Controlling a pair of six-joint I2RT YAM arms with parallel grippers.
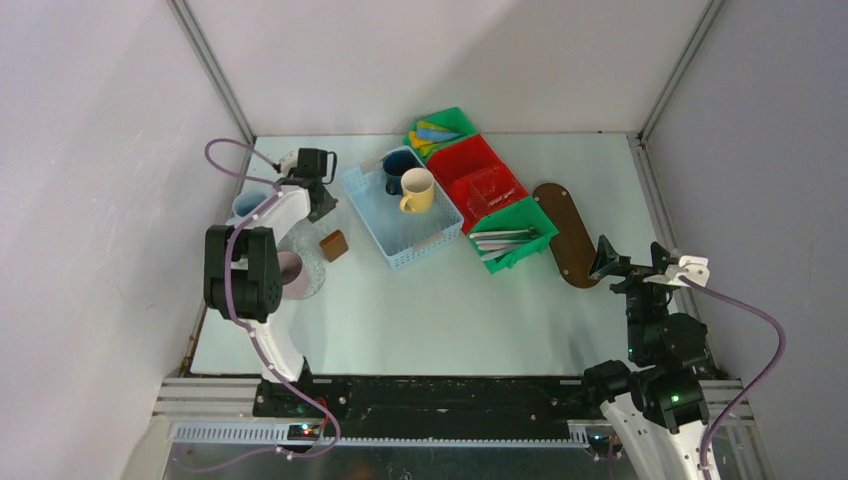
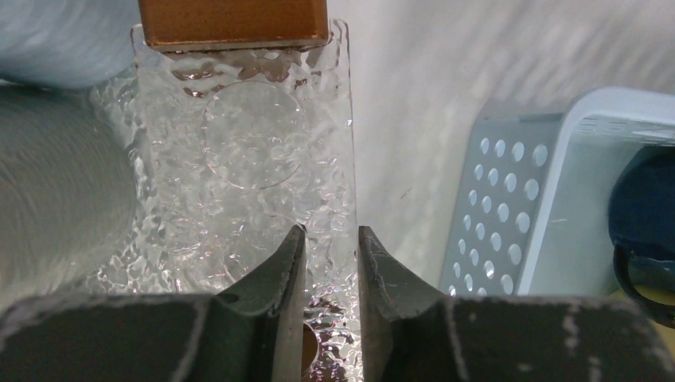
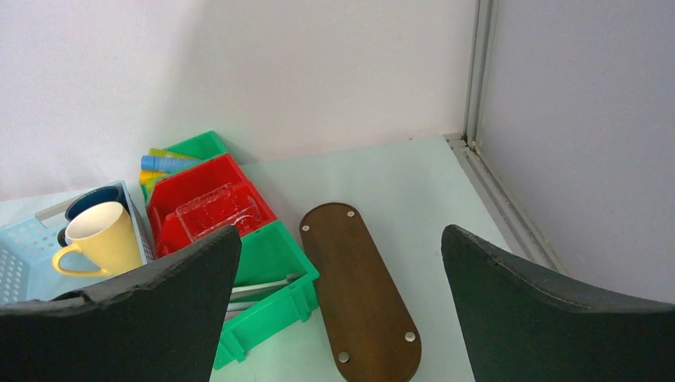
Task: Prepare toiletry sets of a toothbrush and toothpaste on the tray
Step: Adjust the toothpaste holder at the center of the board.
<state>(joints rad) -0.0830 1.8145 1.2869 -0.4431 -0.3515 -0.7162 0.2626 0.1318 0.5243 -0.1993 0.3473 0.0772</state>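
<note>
The dark brown oval tray [image 1: 563,232] [image 3: 358,294] lies bare at the right. My right gripper [image 1: 630,262] [image 3: 341,231] hovers over its near end, open and holding nothing. Thin toothbrushes [image 1: 503,238] [image 3: 263,284] lie in a green bin, and small tubes [image 1: 432,133] [image 3: 167,163] fill the far green bin. A cream mug [image 1: 418,188] [image 3: 99,235] and a dark blue mug [image 1: 398,168] [image 2: 645,215] stand in the light blue basket [image 1: 420,240]. My left gripper [image 1: 312,205] [image 2: 330,232] is shut on the wall of a clear textured box [image 2: 239,159].
A brown block [image 1: 334,244] [image 2: 235,20] rests at the clear box's far end. A pink mug [image 1: 292,275] and a pale blue mug [image 1: 248,203] stand by the left arm. A red bin [image 1: 480,170] between the green ones holds another clear box. Walls enclose the table.
</note>
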